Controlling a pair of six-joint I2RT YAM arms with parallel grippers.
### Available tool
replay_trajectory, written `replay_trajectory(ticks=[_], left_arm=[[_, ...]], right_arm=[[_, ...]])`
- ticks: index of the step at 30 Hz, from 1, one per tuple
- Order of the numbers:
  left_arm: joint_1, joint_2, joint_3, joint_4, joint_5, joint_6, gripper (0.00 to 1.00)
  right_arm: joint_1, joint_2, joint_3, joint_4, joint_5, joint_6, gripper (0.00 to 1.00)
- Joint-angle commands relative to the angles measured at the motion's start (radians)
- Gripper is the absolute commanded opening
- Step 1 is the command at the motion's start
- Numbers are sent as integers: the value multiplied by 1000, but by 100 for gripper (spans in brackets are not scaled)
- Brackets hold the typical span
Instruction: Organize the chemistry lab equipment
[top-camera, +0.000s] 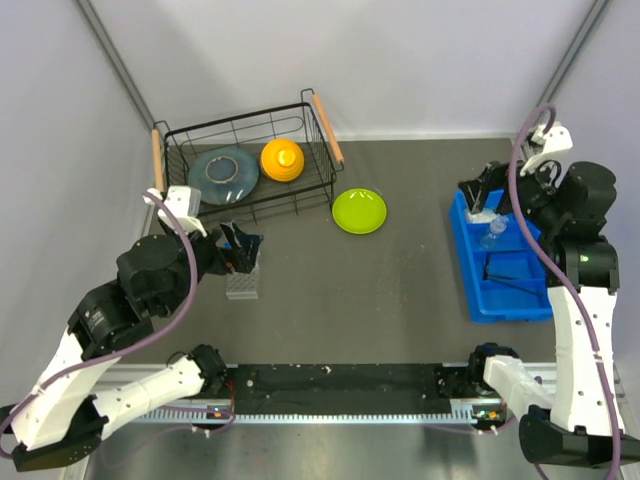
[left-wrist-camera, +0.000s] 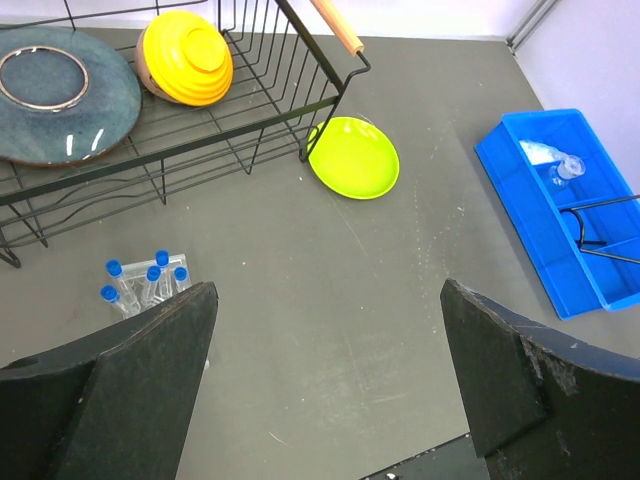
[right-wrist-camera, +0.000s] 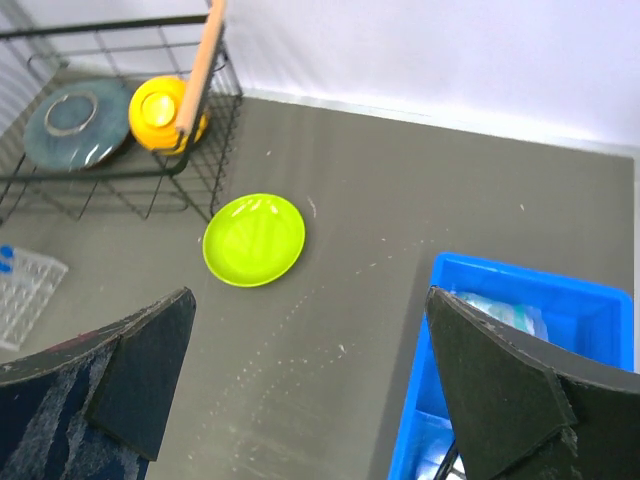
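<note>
Blue plastic is where your sorting gathers. The bin on the right of the table holds the goggles in its nearer half. At its far end lies the packet, with a small clear piece just beside it. I cannot tell what that piece is.

Your right gripper hangs over the far end with its fingers spread wide and nothing between them. The packet lies loose in the bin beneath, not pinched. I judge this to be a drop-off spot, not a pick.

Your left gripper is spread wide too, and empty. It hovers near the rack, which stands on the table just in front of the basket, well apart from the bin. The tubes stand upright in the rack with their blue caps up. That probably keeps them from rolling and lets you move them as one load.

In the left wrist view the rack lies off beside the left finger, not between the two. You would likely need to shift sideways before any grasp, and grip the rack's walls gently so the tubes stay seated.

The lime plate lies between basket and bin, and I would leave it alone, as it is not lab gear. No rod shows in any view.
</note>
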Motion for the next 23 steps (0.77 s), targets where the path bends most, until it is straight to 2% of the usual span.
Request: replay_trajectory(ticks=[1, 14, 23], left_arm=[[3, -30, 36, 2, -5, 15, 99], [3, -93, 5, -10, -7, 25, 99], [3, -107, -9, -4, -13, 40, 99]], right_arm=[[-8, -15, 52, 62, 197, 203, 99], [-6, -48, 83, 13, 333, 200, 99], [-8, -48, 95, 5, 278, 137, 99]])
